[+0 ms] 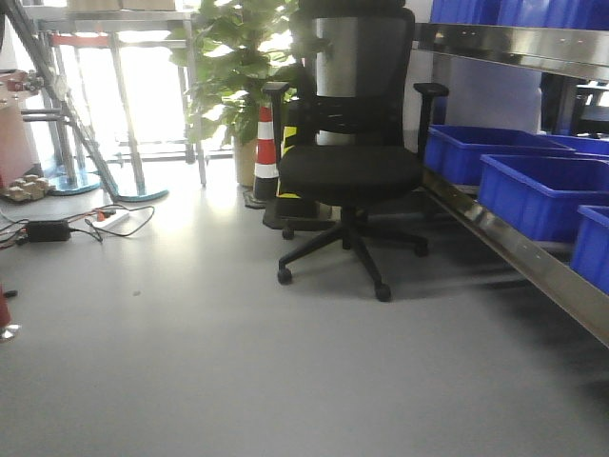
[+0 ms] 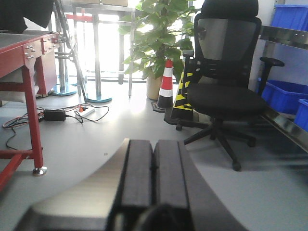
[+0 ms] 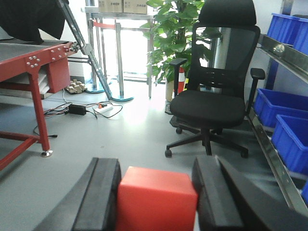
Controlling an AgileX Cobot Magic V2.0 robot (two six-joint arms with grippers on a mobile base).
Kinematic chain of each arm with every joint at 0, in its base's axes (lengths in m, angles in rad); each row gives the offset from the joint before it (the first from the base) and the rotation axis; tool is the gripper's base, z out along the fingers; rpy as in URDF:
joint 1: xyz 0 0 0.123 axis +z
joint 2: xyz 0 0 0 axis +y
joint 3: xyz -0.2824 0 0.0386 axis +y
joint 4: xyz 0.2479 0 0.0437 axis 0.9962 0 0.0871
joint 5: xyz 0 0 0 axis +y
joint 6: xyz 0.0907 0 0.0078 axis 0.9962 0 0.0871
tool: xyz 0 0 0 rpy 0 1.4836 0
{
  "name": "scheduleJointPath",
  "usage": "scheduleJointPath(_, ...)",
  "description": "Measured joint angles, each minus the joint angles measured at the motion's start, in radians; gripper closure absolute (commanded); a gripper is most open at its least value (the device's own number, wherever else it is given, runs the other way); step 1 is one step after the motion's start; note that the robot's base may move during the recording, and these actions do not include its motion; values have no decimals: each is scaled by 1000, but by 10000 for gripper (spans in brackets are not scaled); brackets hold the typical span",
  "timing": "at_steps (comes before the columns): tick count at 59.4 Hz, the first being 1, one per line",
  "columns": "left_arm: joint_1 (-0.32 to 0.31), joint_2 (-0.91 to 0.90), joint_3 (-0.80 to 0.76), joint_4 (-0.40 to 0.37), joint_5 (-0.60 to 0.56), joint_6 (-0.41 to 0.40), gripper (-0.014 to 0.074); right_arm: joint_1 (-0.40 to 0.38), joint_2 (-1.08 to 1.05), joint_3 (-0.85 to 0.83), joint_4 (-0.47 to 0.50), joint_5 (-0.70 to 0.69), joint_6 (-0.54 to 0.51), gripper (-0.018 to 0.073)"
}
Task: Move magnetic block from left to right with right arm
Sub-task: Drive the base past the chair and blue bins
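Note:
The magnetic block (image 3: pixel 156 199), a matte red-orange cube, fills the bottom middle of the right wrist view. My right gripper (image 3: pixel 156 168) is shut on it, one black pad pressed against each side, and the grey floor shows far beyond it. In the left wrist view my left gripper (image 2: pixel 154 142) is shut, its two pads meeting with nothing between them. The front view shows neither gripper nor the block.
A black office chair (image 1: pixel 352 162) stands ahead on the grey floor. Blue bins (image 1: pixel 538 190) sit on a metal shelf along the right. A red table frame (image 3: pixel 29 62) is at the left. A potted plant (image 2: pixel 161 38), a traffic cone (image 1: pixel 266 143) and floor cables (image 1: pixel 48 228) lie further back.

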Motion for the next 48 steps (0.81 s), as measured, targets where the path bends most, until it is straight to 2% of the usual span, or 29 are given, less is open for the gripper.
scheduleJointPath(48, 0, 0, 0, 0, 0, 0, 713, 0, 0, 0, -1, 0, 0, 400)
